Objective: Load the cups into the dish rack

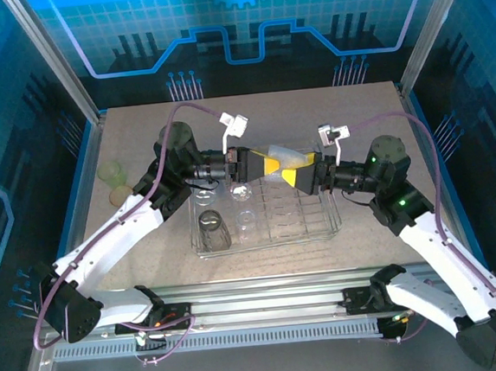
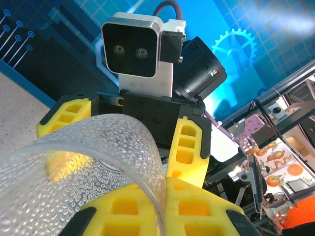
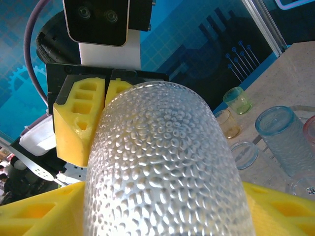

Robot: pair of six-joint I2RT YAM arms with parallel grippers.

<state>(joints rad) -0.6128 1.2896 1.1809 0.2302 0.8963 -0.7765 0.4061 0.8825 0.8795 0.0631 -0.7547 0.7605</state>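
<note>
A clear dimpled cup [image 1: 289, 157] hangs on its side above the dish rack [image 1: 332, 228], between my two grippers. My left gripper [image 2: 165, 196] is shut on the cup's rim [image 2: 147, 162], one finger inside the wall and one outside. My right gripper [image 3: 162, 211] has its yellow fingers [image 3: 34, 211] on either side of the cup's body [image 3: 162, 147], close against it; I cannot tell whether they press. A smoky dark grey cup [image 1: 213, 229] stands in the rack, with a clear cup [image 3: 283, 137] and a pink one [image 3: 310, 132] near it.
A yellow-green cup and an amber one stand on the table left of the rack, beside the left arm. The rack's right half holds bare wire rows [image 1: 298, 207]. Blue enclosure walls [image 1: 38, 74] ring the table.
</note>
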